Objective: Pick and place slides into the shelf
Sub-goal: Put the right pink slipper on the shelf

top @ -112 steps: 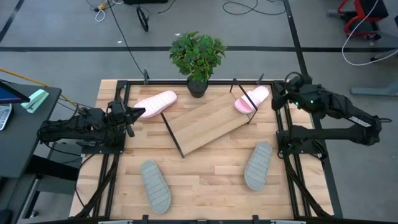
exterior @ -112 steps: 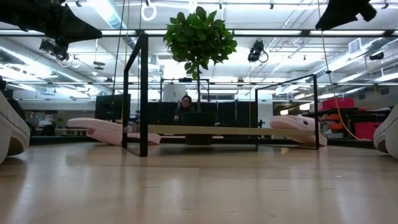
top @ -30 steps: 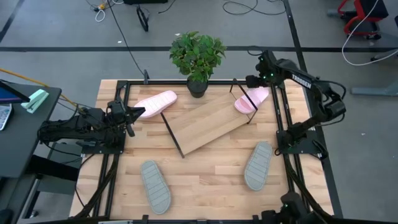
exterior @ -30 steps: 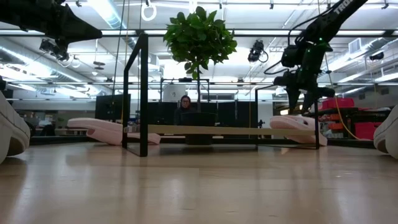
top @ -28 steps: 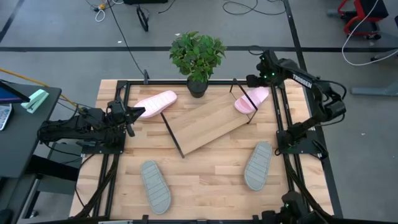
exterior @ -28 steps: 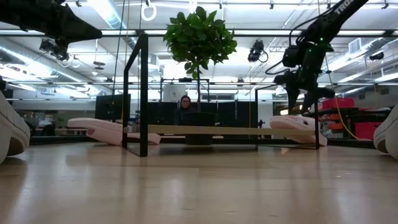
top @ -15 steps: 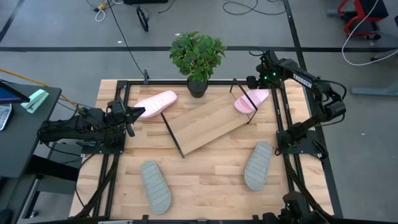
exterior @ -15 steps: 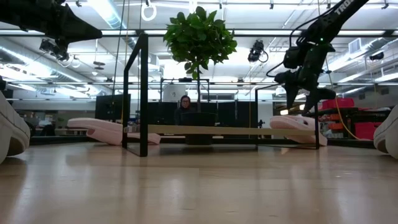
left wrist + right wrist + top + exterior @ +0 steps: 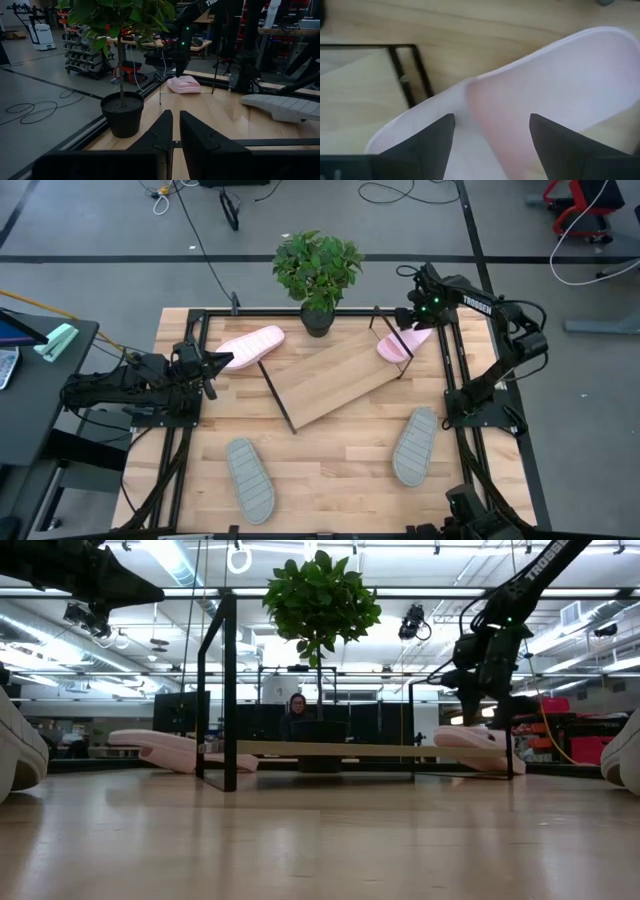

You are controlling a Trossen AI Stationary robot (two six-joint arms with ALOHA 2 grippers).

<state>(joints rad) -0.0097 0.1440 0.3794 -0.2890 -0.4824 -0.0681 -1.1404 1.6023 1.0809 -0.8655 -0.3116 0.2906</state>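
Note:
The shelf (image 9: pixel 330 380) stands slanted mid-table on its black wire frame. One pink slide (image 9: pixel 248 345) lies on the table off the shelf's left end. The other pink slide (image 9: pixel 403 340) lies sole-down at the shelf's far right corner. Two grey slides (image 9: pixel 250 478) (image 9: pixel 416 445) lie near the table's front edge. My right gripper (image 9: pixel 491 120) hovers open just over the right pink slide (image 9: pixel 540 85), pointing down, one finger on each side of its strap (image 9: pixel 495 100). My left gripper (image 9: pixel 215 362) waits shut at the table's left edge, beside the left pink slide.
A potted plant (image 9: pixel 318 275) stands at the far edge between the two pink slides, close behind the shelf. The shelf's wire leg (image 9: pixel 402 75) runs right beside the right pink slide. A black frame rail (image 9: pixel 452 370) borders the table. Bare wood lies between the grey slides.
My right gripper has come down toward the right pink slide, opening wider, and shifted left toward the shelf. The slides and the shelf have kept their places.

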